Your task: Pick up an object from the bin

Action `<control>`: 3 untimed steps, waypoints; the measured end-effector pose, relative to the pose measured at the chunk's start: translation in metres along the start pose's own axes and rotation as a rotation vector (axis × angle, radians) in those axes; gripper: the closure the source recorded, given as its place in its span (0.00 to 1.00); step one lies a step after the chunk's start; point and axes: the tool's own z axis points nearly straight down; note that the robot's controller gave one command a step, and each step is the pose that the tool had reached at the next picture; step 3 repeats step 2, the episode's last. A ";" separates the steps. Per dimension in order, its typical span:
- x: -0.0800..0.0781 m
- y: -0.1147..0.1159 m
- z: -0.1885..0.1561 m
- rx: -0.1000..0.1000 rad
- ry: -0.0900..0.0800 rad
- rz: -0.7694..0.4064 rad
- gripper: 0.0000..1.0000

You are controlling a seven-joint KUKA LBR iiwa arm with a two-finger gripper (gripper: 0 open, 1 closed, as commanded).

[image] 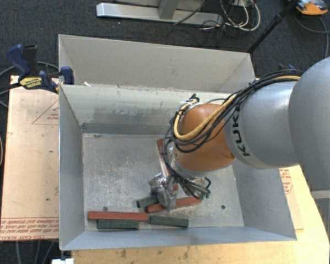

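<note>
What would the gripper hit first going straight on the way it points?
Likely the small dark green block under the gripper, next to a short red-brown bar; depth is unclear, they may already touch.

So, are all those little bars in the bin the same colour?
No: a reddish-brown bar lies right beside a dark green bar at the lower left of the bin floor.

Arm (289, 121) fr. right, wrist (203, 139) angled down
</note>
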 end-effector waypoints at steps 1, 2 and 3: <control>-0.011 -0.014 -0.056 0.002 -0.001 -0.311 1.00; -0.058 -0.022 -0.171 0.003 -0.005 -0.564 1.00; -0.058 -0.022 -0.171 0.003 -0.005 -0.564 1.00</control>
